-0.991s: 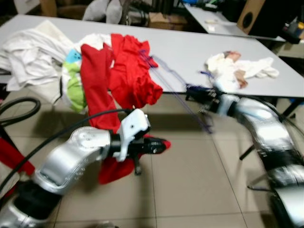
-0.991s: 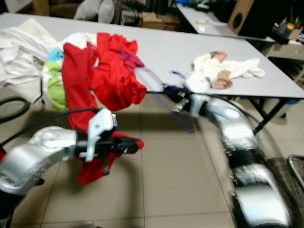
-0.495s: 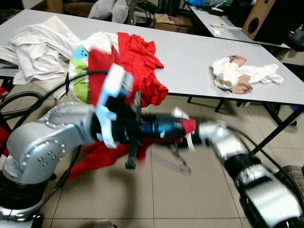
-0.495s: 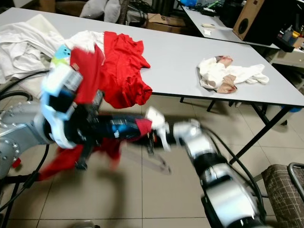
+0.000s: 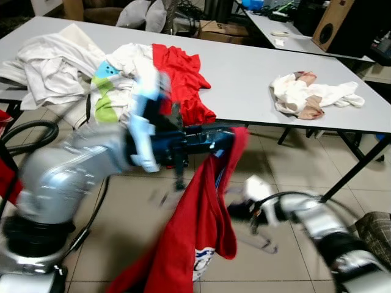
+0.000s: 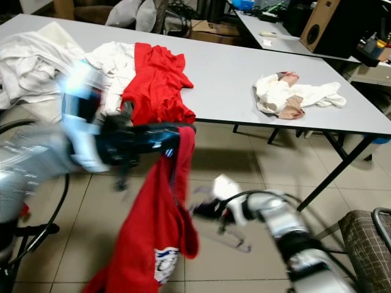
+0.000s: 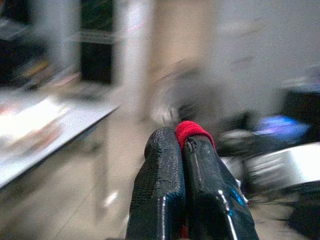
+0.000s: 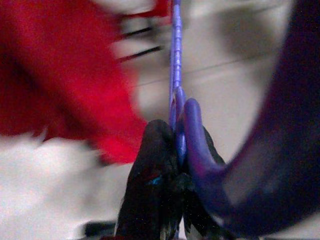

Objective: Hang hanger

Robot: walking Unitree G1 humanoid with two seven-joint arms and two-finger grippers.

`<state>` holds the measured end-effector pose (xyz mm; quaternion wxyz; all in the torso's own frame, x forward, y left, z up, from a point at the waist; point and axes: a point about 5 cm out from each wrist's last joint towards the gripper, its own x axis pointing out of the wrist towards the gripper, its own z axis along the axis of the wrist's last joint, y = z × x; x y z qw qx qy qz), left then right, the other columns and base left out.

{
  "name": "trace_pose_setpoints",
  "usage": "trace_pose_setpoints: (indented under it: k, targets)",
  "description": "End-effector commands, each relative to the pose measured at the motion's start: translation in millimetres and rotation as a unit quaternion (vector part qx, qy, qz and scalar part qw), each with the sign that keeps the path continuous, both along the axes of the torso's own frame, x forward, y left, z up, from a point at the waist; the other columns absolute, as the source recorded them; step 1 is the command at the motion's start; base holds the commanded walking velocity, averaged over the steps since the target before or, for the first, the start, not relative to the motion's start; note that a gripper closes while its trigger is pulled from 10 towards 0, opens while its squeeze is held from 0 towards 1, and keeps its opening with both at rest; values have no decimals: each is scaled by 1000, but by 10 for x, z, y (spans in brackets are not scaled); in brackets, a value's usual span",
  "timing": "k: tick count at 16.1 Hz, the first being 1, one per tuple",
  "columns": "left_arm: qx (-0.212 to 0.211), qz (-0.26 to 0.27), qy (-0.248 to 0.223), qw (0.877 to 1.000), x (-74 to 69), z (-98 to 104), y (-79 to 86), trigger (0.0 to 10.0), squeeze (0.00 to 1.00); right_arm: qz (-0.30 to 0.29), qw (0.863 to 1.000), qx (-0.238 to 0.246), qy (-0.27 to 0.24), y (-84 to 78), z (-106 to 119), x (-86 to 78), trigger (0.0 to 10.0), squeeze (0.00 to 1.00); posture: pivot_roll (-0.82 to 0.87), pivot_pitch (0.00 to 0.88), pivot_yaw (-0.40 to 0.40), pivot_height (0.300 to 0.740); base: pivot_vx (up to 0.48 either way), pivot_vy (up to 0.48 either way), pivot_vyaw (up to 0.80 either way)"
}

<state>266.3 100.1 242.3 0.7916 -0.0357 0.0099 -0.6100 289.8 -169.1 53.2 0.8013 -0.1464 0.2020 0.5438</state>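
My left gripper (image 5: 221,138) is held out in front of the table edge, shut on the top of a red shirt (image 5: 198,232) that hangs down from it towards the floor. The left wrist view has red cloth (image 7: 192,131) pinched between the closed fingers (image 7: 162,165). Low over the tiles, just right of the shirt, my right gripper (image 5: 236,211) is shut on a thin purple hanger (image 6: 235,242), blurred by motion. In the right wrist view the hanger (image 8: 176,75) runs out from between the fingertips (image 8: 155,165), its hook curving close by, with red fabric beside it.
A grey table (image 5: 244,73) stands behind, carrying another red garment (image 5: 183,79), a heap of white clothes (image 5: 55,58) and a white cloth (image 5: 311,97). A black cable (image 5: 30,131) loops on the floor at left. A table leg (image 5: 354,168) and a chair (image 6: 366,235) are at right.
My left arm has swung up, lifting the red shirt so it hangs free. The right arm with the hanger has dropped lower and moved right of the shirt.
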Motion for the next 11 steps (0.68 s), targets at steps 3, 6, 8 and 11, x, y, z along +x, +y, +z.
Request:
trace_pose_setpoints:
  k: [3,6,8,11]
  targets:
    - [141,190,48,970,228,-679,165,10000,0,-216,974,-20,-59,-468,95,6,10000,0,29,0,-103,740,0,0,0]
    - [183,287,91,936,257,-963,255,10000,0,-287,955,4,-80,-524,155,-252,10000,0,1,0,-79,740,0,0,0]
    - [171,342,99,919,314,-1071,296,10000,0,-292,951,39,-90,-427,246,-392,10000,0,-33,0,-47,740,0,0,0]
    - [133,396,70,906,350,-1148,354,10000,0,-349,930,61,-95,-288,279,-486,10000,0,-63,0,-22,740,0,0,0]
